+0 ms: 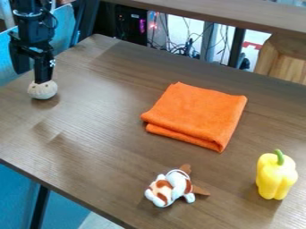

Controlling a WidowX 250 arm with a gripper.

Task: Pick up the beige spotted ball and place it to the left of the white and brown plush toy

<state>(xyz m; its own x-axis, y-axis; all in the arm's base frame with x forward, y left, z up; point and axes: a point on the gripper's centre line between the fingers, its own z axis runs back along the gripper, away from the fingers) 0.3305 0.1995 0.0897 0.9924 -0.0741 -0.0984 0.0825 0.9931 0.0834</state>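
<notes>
Off-white, rounded object with small dark spots (42, 90): on the brown wood-grain table (99, 129), near its upper-left edge. Black gripper (33, 77) directly above; fingers apart, visible gap between, one tip at the object's top; contact cannot be told. Also noted: folded orange cloth (197, 114), soft-looking; brown-and-white plush toy (173, 187); glossy, lobed yellow pepper (275, 176), upright.

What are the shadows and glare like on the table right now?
Camera view: soft, faint shadows by the pale ball, plush toy and yellow pepper; camera view: a mild, pale sheen on the left part of the tabletop; camera view: no glare spots on the orange cloth.
</notes>
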